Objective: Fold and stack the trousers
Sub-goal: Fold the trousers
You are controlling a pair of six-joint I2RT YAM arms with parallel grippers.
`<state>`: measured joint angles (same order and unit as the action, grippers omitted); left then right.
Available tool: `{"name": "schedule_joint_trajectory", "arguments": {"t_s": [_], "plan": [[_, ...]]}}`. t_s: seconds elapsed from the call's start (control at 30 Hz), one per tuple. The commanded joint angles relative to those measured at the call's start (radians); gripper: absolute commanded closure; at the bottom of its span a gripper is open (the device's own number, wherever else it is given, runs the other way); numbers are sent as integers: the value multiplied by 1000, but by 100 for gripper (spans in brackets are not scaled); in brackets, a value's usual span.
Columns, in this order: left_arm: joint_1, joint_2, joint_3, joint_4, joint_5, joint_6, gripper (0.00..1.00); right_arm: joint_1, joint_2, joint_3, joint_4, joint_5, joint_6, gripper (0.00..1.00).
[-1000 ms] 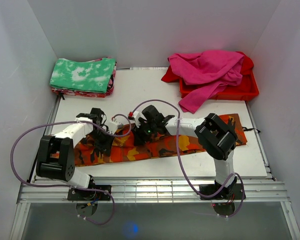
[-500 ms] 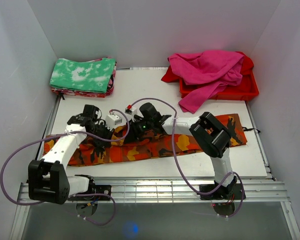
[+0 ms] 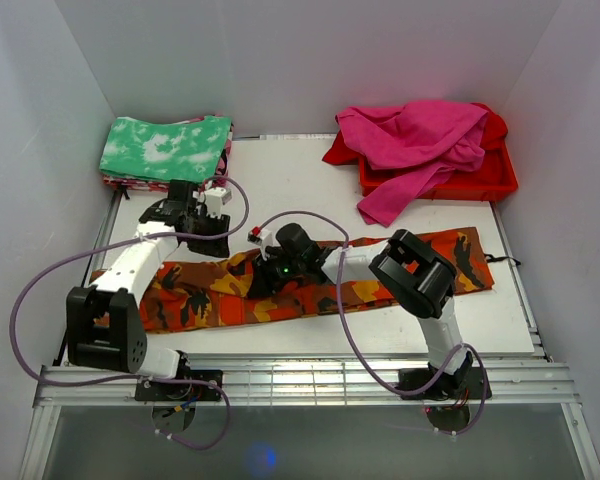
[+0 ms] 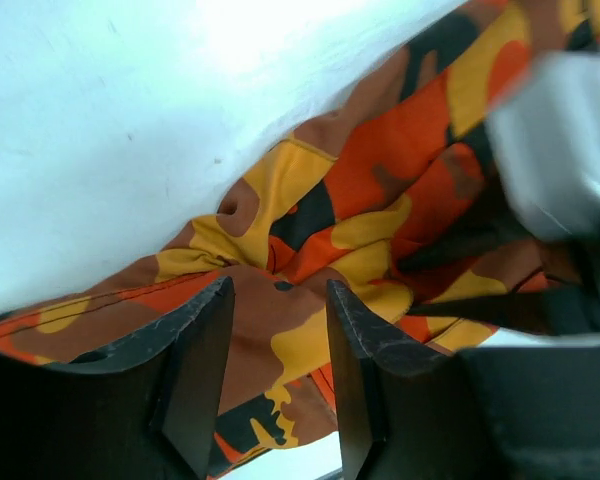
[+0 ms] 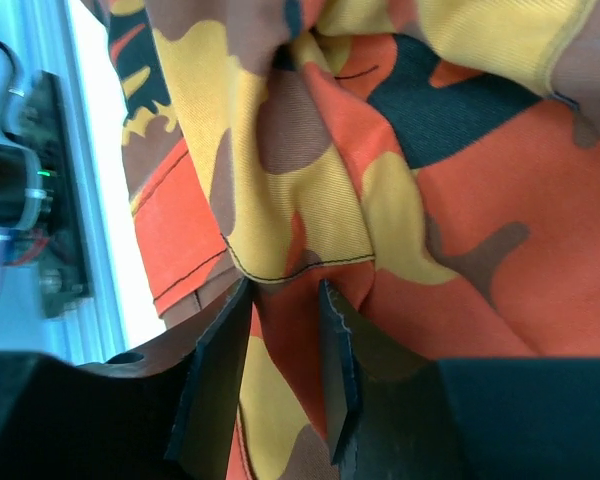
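Trousers point(image 3: 310, 290) lie stretched lengthwise across the worktop point(image 3: 280, 180), apparently neither folded nor stacked yet. Left end effector point(image 4: 278, 300) hovers open; right end effector point(image 5: 280, 310) straddles 1 fold, grip unclear.

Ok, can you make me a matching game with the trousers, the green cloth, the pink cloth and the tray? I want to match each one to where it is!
Things:
1. trousers
2. green cloth
3. pink cloth
4. tray

Places:
A. far right corner of the table
B. folded, far left corner
C. heaped in the tray, hanging over its front edge
D. laid out long across the near part of the table

Pairs: 1-D, 2-B, 3-C, 4-A.
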<state>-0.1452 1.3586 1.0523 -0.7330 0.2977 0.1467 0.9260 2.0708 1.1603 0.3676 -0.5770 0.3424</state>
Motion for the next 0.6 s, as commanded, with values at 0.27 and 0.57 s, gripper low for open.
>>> {"name": "schedule_joint_trajectory", "arguments": {"t_s": [0.27,0.57], "plan": [[-10,158,-92,-65,-192,13,62,172,-80,-139,74,399,-266,75],[-11,162,-115,-89,-178,67,48,177,-58,-158,68,525,-299,81]]}}
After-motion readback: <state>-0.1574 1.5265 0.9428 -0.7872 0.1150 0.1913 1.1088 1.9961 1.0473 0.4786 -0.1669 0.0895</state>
